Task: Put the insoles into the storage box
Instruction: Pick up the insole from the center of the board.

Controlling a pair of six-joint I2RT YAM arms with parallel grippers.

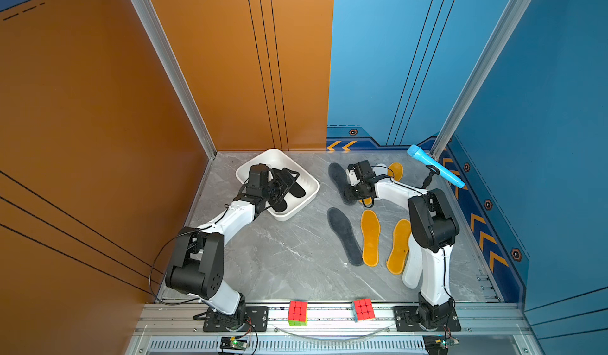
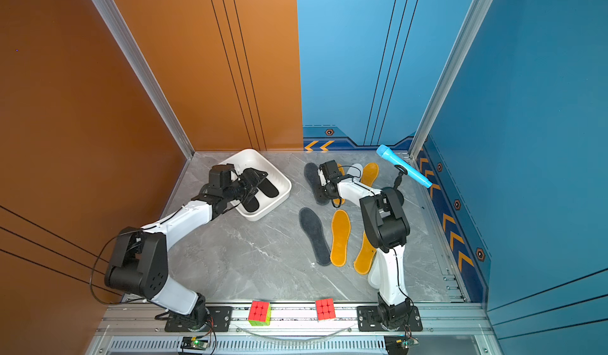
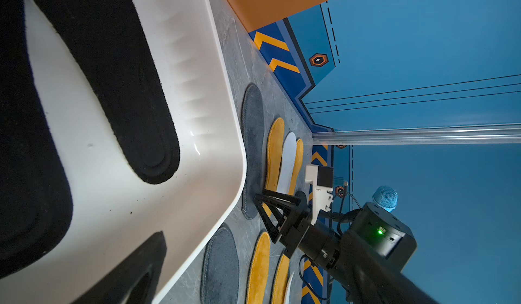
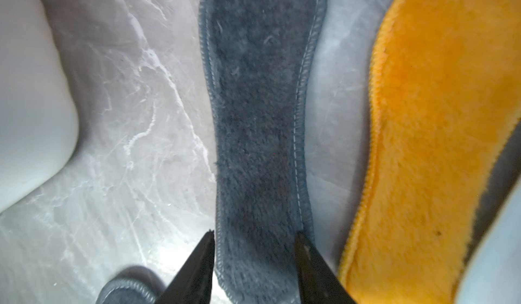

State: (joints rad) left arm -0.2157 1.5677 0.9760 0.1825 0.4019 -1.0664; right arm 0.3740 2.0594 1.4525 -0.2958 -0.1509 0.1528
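Observation:
The white storage box [image 1: 263,157] sits at the back left with two black insoles [image 1: 297,189] lying in it. My left gripper [image 1: 286,180] hovers over the box, open and empty; both of its fingers [image 3: 135,271] show in the left wrist view. My right gripper [image 4: 253,240] is down on the near end of the far dark grey insole [image 4: 259,105], open, a fingertip at each edge of it. That insole [image 1: 337,175] lies flat on the table. A second dark grey insole [image 1: 345,235] and orange-yellow insoles [image 1: 370,238] lie nearer the front.
More orange-yellow insoles [image 1: 395,170] and a white one [image 1: 381,169] lie behind the right arm; another white one [image 1: 413,271] lies by its base. A blue microphone [image 1: 436,165] leans at the back right corner. Two puzzle cubes [image 1: 297,313] rest on the front rail.

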